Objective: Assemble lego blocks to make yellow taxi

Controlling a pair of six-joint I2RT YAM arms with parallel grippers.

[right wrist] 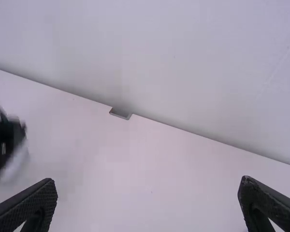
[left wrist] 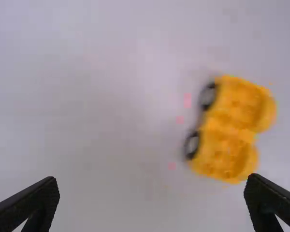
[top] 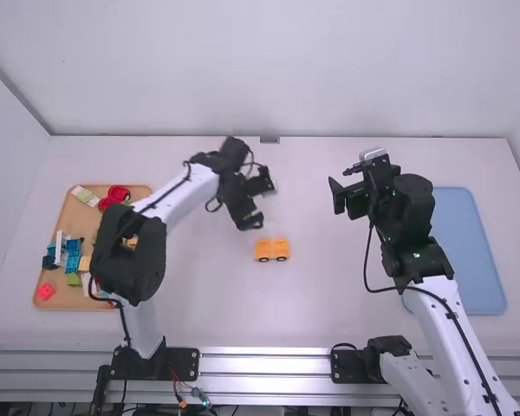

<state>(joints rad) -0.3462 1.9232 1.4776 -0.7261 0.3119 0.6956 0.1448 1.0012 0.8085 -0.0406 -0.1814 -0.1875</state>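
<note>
blocks (top: 272, 250), yellow-orange on black wheels (left wrist: 192, 145), sit on the table (top: 321, 303) near the left gripper (top: 262, 204), its jaws wide, like the right gripper's (top: 340, 183).

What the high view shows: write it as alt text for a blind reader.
A small yellow build with black wheels sits mid-table, the left arm's open jaws just beyond it. Colored bricks lie on a brown tray at left. The right arm, jaws open, partly hides a blue tray at right.
</note>
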